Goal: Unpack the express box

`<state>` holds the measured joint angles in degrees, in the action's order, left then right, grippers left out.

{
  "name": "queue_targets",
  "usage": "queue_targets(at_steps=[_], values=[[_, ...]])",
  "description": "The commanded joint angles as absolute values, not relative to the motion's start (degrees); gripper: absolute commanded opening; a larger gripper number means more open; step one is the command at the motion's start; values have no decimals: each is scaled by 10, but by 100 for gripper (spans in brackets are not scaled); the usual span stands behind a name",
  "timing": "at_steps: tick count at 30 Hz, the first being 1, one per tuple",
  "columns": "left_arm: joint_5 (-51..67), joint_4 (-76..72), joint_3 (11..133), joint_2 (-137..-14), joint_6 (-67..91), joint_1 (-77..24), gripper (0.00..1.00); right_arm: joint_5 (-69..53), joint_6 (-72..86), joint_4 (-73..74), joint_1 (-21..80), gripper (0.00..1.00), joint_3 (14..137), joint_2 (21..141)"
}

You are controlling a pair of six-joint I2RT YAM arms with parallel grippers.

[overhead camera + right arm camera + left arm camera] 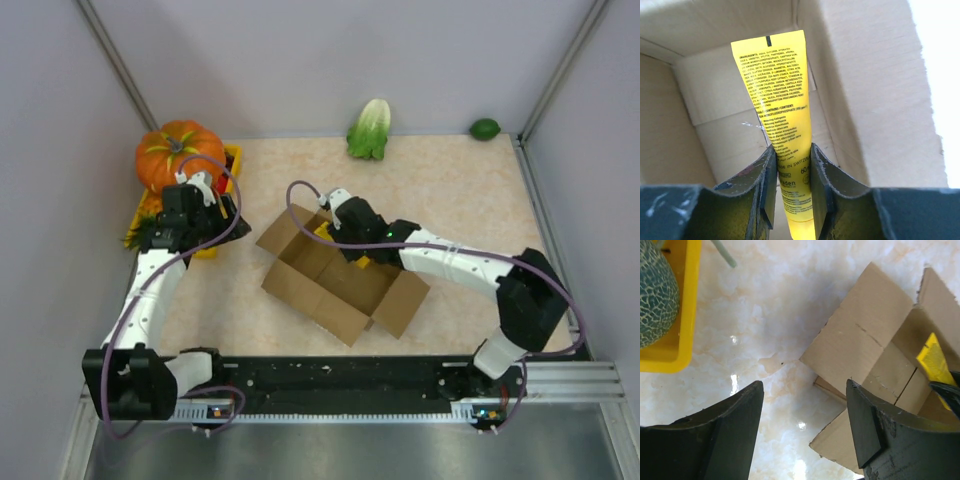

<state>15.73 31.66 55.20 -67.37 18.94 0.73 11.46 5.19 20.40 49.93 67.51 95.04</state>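
R gripper point(792, 152) pinching soft yellow tube point(772, 75) inside express box point(400, 300); L gripper point(805, 385) spread, empty; box prob. light, flaps floppy, so steady it by a stiff wall edge.

Over in the upper left sits a big orange pumpkin point(180, 152), resting on a yellow tray point(233, 158). The left wrist view shows a netted green melon point(655, 295) lying inside that tray, in its upper left corner. Along the top edge of the pale marbled surface point(450, 190) lies a leafy green cabbage point(369, 128), and well apart from it, toward the upper right, a small lime point(485, 128). A yellow tube point(780, 100) with black small print fills the middle of the right wrist view.
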Motion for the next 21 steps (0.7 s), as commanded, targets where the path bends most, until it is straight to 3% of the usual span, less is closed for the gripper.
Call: queue_targets(at_steps=[1,10,21], values=[[174,272,553,-631,185,10,72,103,87,196,469,21,689,861],[206,243,547,-609,193,10,71,147,103,201,305,24,672,800],[218,253,558,-606,192,10,71,163,120,195,174,25,686,955]])
